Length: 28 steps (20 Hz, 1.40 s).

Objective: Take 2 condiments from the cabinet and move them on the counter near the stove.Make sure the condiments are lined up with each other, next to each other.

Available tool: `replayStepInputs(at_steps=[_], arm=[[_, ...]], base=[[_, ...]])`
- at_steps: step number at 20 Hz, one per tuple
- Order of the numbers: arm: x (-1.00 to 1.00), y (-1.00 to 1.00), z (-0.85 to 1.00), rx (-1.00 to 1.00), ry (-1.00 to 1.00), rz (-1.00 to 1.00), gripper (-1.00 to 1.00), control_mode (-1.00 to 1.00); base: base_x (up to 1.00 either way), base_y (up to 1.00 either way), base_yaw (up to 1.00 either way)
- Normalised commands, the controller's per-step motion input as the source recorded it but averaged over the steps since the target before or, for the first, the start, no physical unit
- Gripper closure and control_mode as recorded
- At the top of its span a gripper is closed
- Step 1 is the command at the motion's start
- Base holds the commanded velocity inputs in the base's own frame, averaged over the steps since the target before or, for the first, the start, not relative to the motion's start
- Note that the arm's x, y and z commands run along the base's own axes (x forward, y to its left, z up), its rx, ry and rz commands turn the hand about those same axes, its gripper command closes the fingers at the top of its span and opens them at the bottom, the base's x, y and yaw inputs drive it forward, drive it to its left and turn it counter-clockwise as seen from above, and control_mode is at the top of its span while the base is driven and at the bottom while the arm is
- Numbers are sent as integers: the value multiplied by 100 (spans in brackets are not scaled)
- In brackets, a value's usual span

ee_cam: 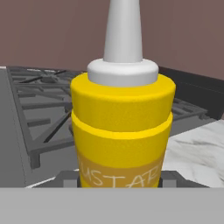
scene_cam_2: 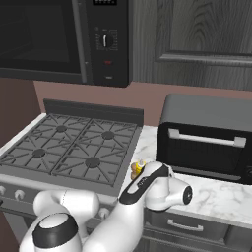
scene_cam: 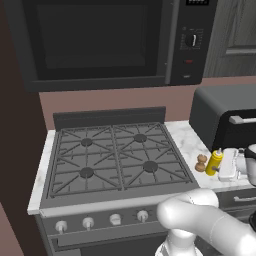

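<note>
A tall yellow squeeze bottle with a white pointed nozzle [ee_cam: 122, 118] is seen upright in the hand view, very close to the camera, with part of a printed label visible low on its body. It is flanked low down by the two dark finger tips of the gripper [ee_cam: 120, 180], which is closed part-way around the bottle's lower body. In the left base view the same bottle [scene_cam: 215, 162] is seen on the white marble bench with grey veins [scene_cam: 192, 145], just to the right of the gas range with black grates [scene_cam: 115, 155]. A shorter brown wooden pepper mill with a round knob [scene_cam: 201, 163] stands just beside the bottle, on its stove side, so the pair is already lined up near the range. Whether the bottle's base rests fully on the bench cannot be told.

The bottle is judged to be light, smooth plastic that may yield under pressure and slip; a hold low on the straight cylindrical body is the safest, never on the tapered nozzle. Being tall and narrow, it could tip easily.

Behind the bench stand a dark toaster oven with a silver bar handle [scene_cam_2: 206, 140] and, above the range, a black microwave [scene_cam: 100, 42].
</note>
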Motion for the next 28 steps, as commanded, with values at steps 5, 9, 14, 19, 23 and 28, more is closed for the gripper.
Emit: replayStepInputs(at_steps=[5, 9, 14, 19, 23, 28], arm=[[11, 0, -10, 0, 0, 0, 100, -100], [9, 0, -11, 0, 0, 0, 100, -100], [1, 0, -13, 0, 0, 0, 100, -100], [0, 0, -6, 0, 0, 0, 100, -100], [0, 0, -5, 0, 0, 0, -100, -100], [0, 0, 0, 0, 0, 0, -100, -100]], base=[[0, 0, 0], [0, 0, 0], [0, 0, 0], [0, 0, 0], [0, 0, 0], [0, 0, 0]])
